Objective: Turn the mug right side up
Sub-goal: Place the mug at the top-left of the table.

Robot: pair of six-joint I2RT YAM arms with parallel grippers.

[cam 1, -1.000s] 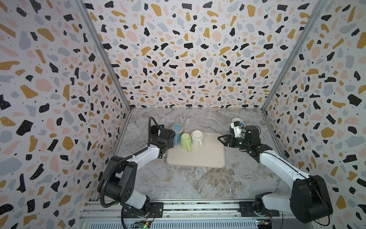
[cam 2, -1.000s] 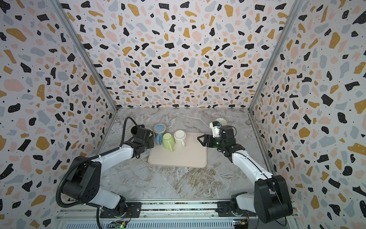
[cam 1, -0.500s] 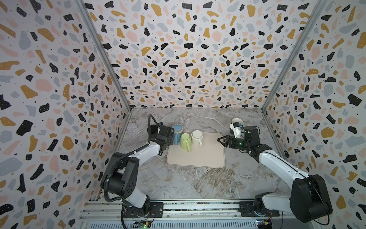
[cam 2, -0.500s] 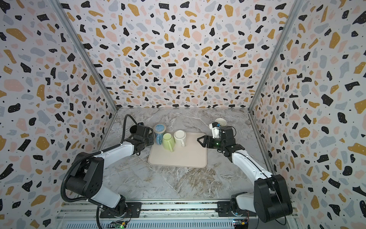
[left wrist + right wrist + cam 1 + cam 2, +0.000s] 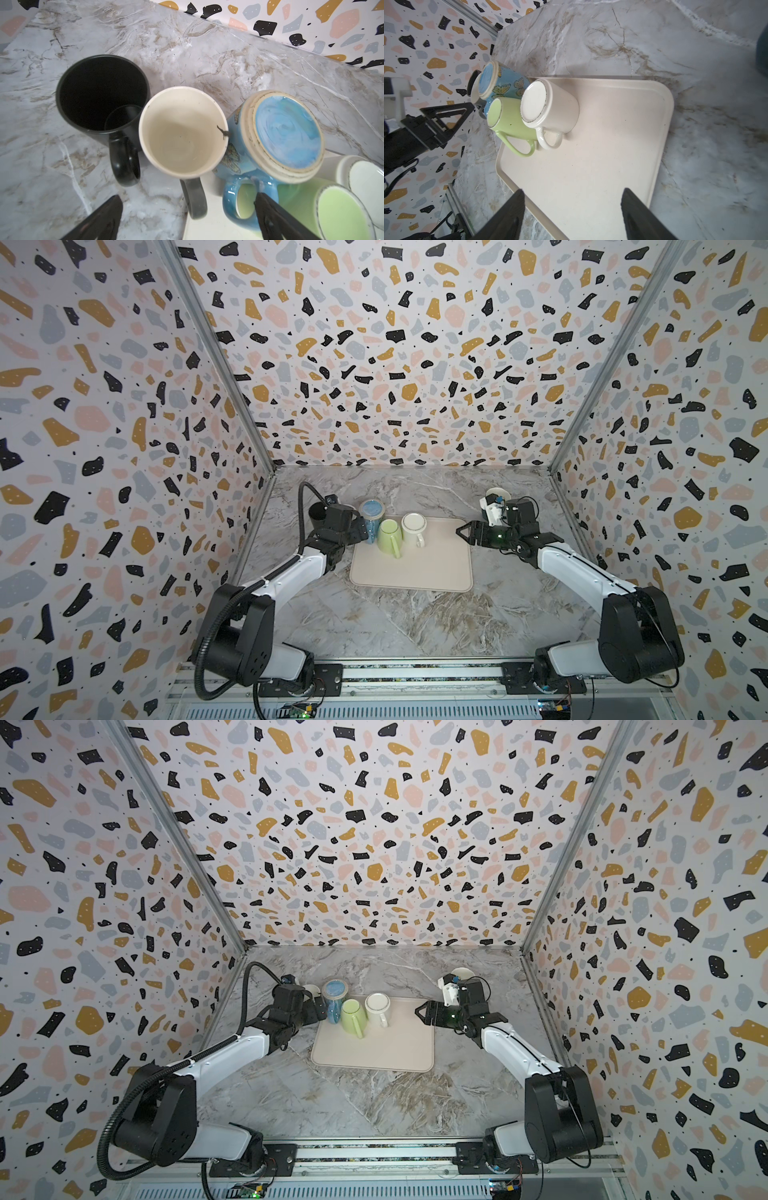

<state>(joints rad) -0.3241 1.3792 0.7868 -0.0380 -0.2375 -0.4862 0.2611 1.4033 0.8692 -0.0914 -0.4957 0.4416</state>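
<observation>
**Cream mug is up, three more to flip**

My left gripper (image 5: 187, 197) has its fingers (image 5: 99, 220) spread wide and holds nothing. The cream mug with a grey handle (image 5: 182, 133) stands mouth up on the marble bench (image 5: 207, 52), just off the left edge of the flat cream tray (image 5: 612, 145), beside the black mug (image 5: 101, 91). I think done mugs go there. Its handle (image 5: 196, 203) lies between my fingers, untouched. The blue butterfly mug (image 5: 286, 133), green mug (image 5: 512, 118) and white mug (image 5: 550, 108) wait bottom up on the tray. My right gripper (image 5: 573, 192) is spread too, and empty.

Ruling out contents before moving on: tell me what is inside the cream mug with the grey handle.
The cream mug looks empty: bare bottom, only a dark mark at its rim. Its handle-side inner wall is hidden.
</observation>
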